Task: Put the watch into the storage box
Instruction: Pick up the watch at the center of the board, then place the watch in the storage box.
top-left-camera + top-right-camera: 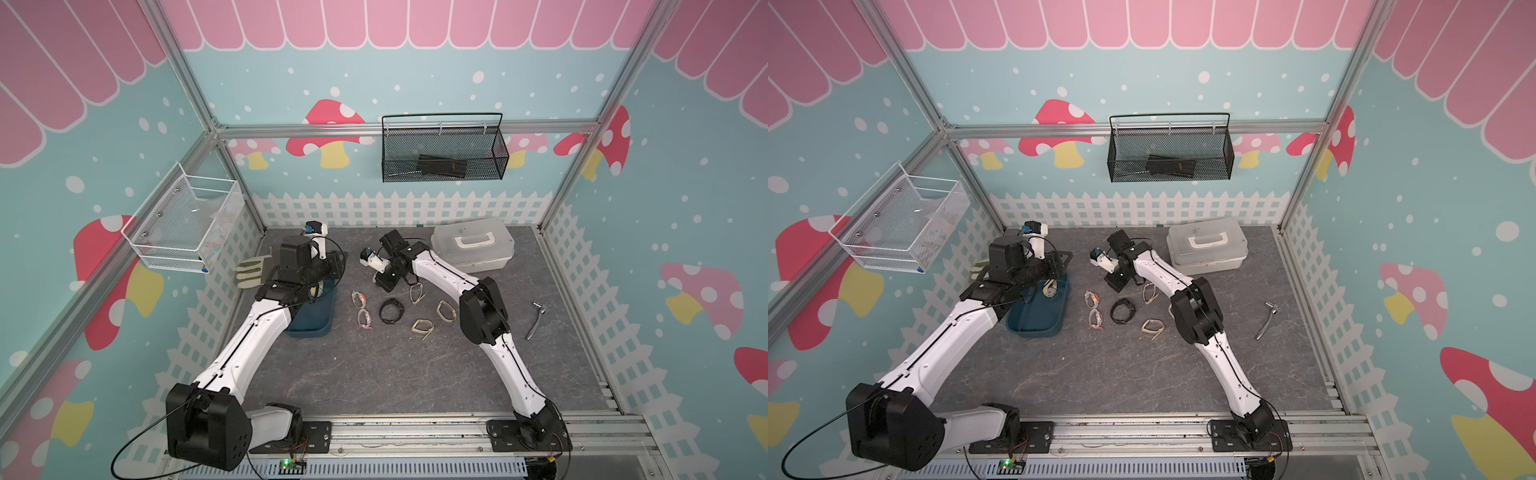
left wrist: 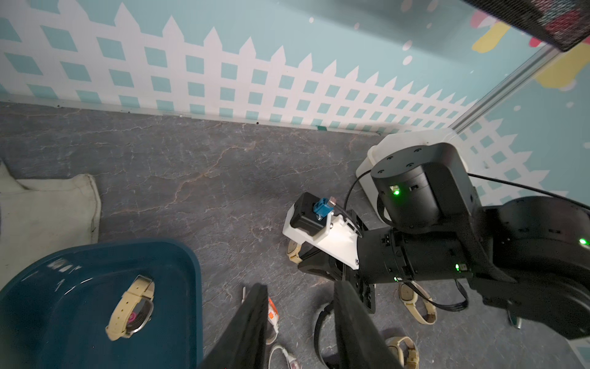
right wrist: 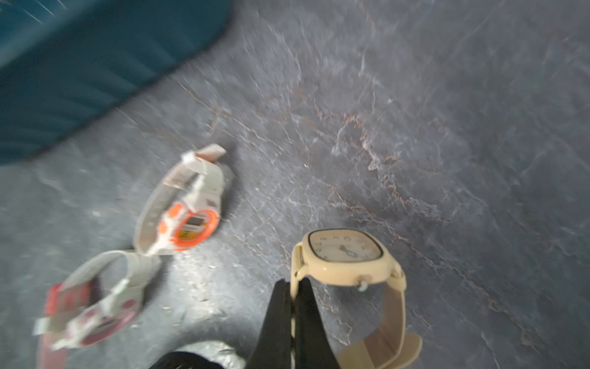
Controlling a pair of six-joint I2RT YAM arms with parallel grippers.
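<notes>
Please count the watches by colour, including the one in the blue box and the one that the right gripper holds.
Beige watches: 5
Black watch: 1
White-orange watch: 1
White-pink watch: 1
Total: 8

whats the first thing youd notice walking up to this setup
The right gripper is shut on the strap of a cream watch, its face turned up above the grey table. On the robot's left side, the dark teal storage box already holds a second cream watch. Between the arms more watches lie scattered, with a black watch in their middle.
</notes>
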